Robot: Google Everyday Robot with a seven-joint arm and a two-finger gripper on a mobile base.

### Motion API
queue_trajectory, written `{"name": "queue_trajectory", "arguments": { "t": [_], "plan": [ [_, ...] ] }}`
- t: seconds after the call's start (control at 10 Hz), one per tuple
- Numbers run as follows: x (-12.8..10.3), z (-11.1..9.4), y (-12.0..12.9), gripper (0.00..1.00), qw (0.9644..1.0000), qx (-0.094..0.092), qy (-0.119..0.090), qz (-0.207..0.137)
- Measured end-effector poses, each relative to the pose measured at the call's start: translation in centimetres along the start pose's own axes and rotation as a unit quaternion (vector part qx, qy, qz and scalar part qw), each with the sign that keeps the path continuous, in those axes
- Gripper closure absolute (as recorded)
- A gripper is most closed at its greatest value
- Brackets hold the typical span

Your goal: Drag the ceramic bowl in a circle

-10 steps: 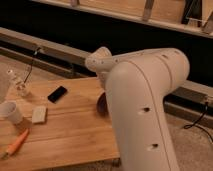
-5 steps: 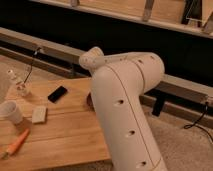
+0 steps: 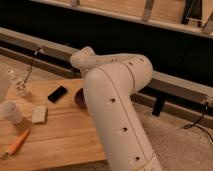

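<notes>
The ceramic bowl (image 3: 78, 98) shows only as a dark maroon sliver on the wooden table (image 3: 60, 135), just left of my large white arm (image 3: 112, 100). The arm covers the rest of the bowl. My gripper is hidden behind the arm, somewhere at or near the bowl, so I cannot see it.
A black phone (image 3: 57, 93) lies left of the bowl. A white cup (image 3: 10, 111), a pale block (image 3: 39, 114), an orange carrot-like object (image 3: 16, 143) and a clear glass (image 3: 20, 85) sit on the table's left part. A cable (image 3: 30, 67) hangs behind it. The table's right edge runs under the arm.
My arm has swung to the left across the view. The visible part of the bowl now lies further left, closer to the phone.
</notes>
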Motion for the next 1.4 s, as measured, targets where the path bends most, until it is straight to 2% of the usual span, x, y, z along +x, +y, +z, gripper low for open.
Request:
{"name": "queue_trajectory", "arguments": {
  "t": [0.4, 0.6, 0.9, 1.1, 1.4],
  "plan": [
    [-0.3, -0.7, 7.8, 1.00, 0.9978, -0.006, -0.006, -0.066],
    [0.0, -1.5, 12.1, 1.00, 0.9943, -0.009, -0.012, -0.106],
    [2.2, -2.8, 16.7, 1.00, 0.9858, -0.018, -0.013, -0.167],
    [4.3, -3.3, 18.2, 1.00, 0.9803, -0.021, -0.011, -0.196],
    [8.2, -4.2, 20.5, 1.00, 0.9679, -0.024, -0.010, -0.250]
  ]
}}
